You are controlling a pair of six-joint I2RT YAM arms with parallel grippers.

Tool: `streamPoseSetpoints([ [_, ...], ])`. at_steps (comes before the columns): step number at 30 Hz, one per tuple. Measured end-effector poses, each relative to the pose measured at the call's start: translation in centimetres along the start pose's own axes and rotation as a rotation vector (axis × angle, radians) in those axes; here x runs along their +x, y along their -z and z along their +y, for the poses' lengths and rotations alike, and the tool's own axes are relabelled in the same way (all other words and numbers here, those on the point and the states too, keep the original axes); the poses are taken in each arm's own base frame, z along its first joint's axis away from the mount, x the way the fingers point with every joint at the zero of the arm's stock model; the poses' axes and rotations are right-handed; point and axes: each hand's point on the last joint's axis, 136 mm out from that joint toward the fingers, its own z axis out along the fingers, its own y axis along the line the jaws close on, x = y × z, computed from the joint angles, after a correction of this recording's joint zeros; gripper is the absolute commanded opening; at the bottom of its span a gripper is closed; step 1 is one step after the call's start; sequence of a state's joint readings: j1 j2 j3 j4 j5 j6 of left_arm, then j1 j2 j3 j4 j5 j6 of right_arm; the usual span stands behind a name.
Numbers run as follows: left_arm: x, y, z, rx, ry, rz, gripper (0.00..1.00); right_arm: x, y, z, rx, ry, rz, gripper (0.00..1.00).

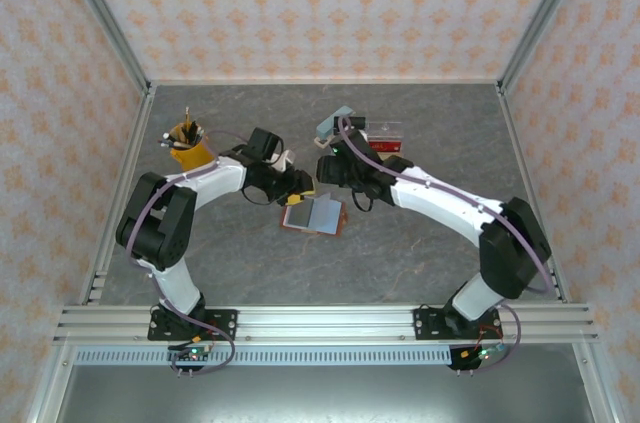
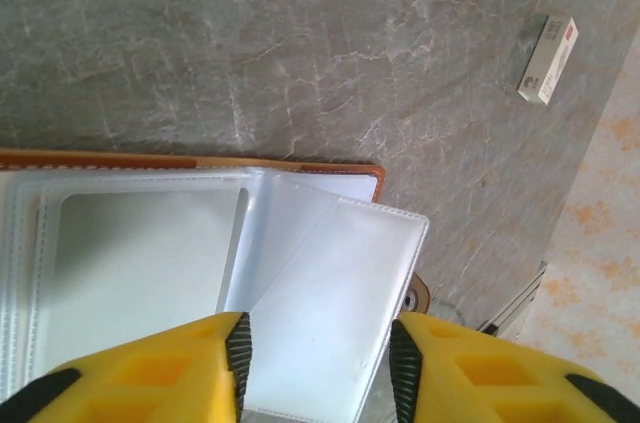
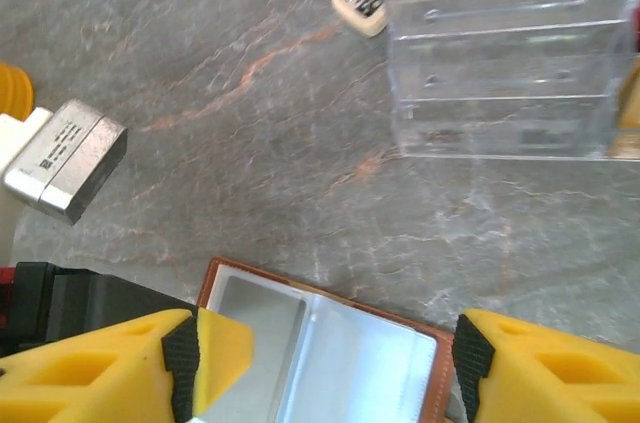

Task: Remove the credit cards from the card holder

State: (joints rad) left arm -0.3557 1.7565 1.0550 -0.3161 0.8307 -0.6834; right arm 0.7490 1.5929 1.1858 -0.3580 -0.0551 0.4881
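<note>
Card holder (image 1: 315, 214) lies open: brown rim, clear sleeves (image 2: 330, 293) fanned. My left tool (image 2: 318, 368) sits parted astride one sleeve; right tool (image 3: 325, 368) wide.

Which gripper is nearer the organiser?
Right. Right gripper is over the holder's far edge, organiser just ahead of it. Left gripper is over the holder too, on the side away from the organiser.

Desk (image 1: 400, 263): grey marbled stone-look surface, flat. Reddish-brown leather card holder (image 1: 314, 215) lies open near mid-desk, clear plastic sleeves facing up. Beyond the holder and to its right: clear acrylic tiered organiser (image 1: 385, 133), with a light blue block (image 1: 338, 121) just beside its left end. Small white box with a red end (image 2: 545, 61) lies near that organiser. Beyond the holder, well off to its left: yellow cup of pens (image 1: 188, 151), upright.
</note>
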Motion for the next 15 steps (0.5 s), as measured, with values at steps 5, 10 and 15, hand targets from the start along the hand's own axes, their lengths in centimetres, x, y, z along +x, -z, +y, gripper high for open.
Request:
streamPoseSetpoints([
  [5, 0.8, -0.4, 0.6, -0.017, 0.007, 0.018, 0.31, 2.0, -2.1, 0.5, -0.022, -0.047, 0.097, 0.42],
  [10, 0.0, 0.1, 2.6, -0.063, 0.051, -0.015, 0.29, 3.9, -4.6, 1.1, -0.030, -0.089, 0.199, 0.37],
  [15, -0.3, 0.9, 4.6, -0.125, 0.099, -0.036, 0.31, 7.0, -6.8, 0.3, 0.002, -0.115, 0.320, 0.38],
])
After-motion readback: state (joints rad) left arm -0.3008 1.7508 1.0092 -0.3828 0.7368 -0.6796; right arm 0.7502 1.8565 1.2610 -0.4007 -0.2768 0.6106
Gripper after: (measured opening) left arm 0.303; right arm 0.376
